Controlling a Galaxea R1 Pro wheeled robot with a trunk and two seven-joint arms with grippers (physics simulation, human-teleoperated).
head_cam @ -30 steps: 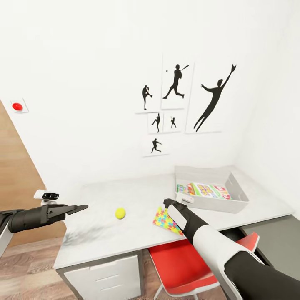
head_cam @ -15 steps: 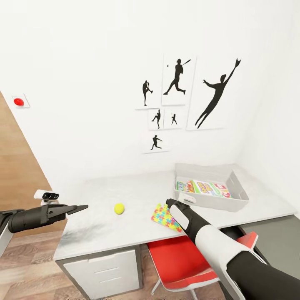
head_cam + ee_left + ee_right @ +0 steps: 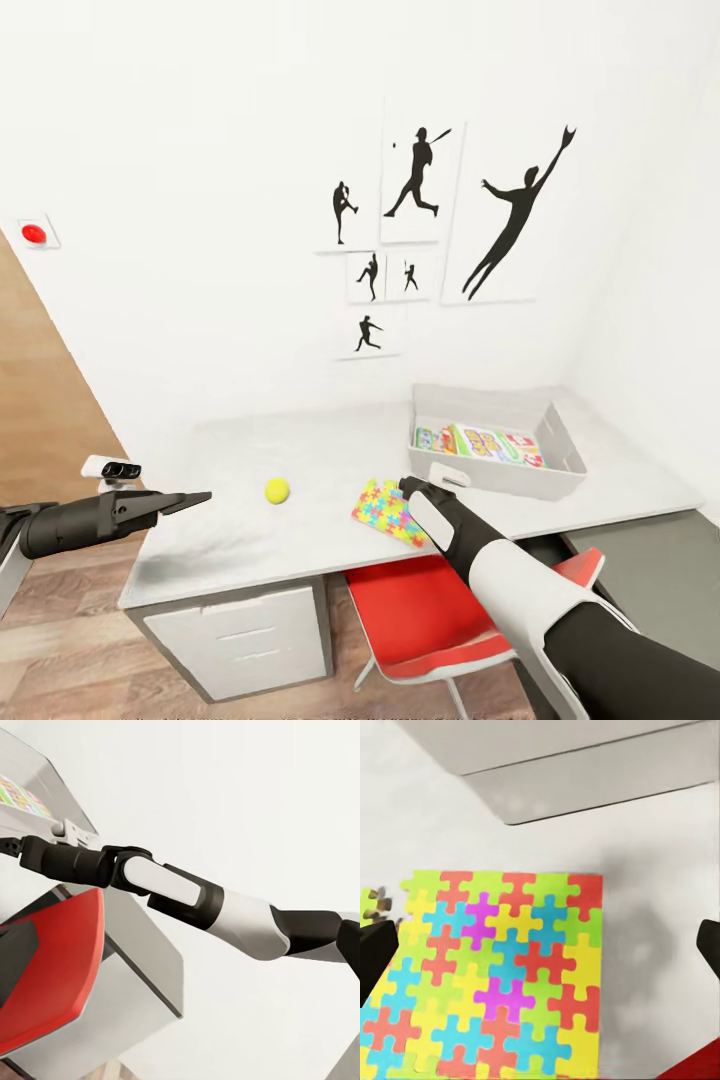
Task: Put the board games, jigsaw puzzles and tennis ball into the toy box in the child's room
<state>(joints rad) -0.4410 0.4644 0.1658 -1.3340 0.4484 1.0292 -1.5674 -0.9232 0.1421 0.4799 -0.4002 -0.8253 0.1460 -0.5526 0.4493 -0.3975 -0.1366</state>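
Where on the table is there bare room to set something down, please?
The widest free patch on the table is its left end, bordered by the ball and the wall. A bare strip also runs behind the ball toward the toy box. It is crowded between the puzzle, the right gripper and the box.

no legible text, game boxes (image 3: 480, 443) blurred

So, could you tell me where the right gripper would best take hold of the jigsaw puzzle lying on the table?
Probably by an edge, from above. The jigsaw puzzle is a thin square lying flat on the table, so there is no side to clamp. Its near corner sits at the table's front edge, above the red chair; the open right gripper could slip one finger under there.
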